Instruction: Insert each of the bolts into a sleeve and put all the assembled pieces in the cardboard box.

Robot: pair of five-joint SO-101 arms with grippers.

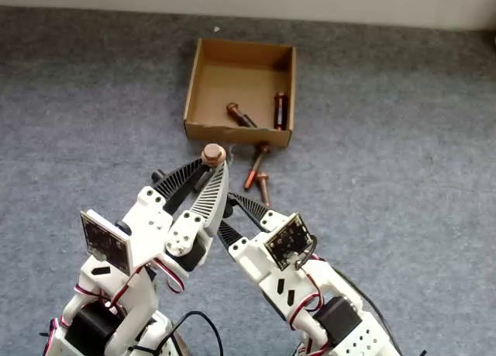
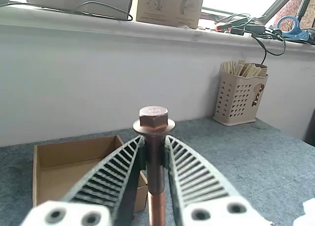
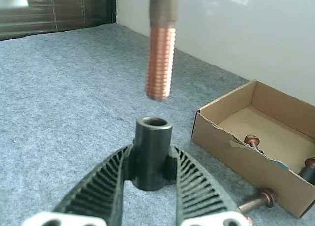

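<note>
My left gripper is shut on a copper bolt, held upright with its hex head on top. The bolt's threaded end hangs just above a black sleeve, a small gap between them. My right gripper is shut on that sleeve, which stands with its bore facing up. The cardboard box lies beyond both grippers. Inside it are two assembled pieces.
Two loose bolts lie on the grey carpet just in front of the box; one bolt shows near the box's wall. A beige holder with sticks stands by the far wall.
</note>
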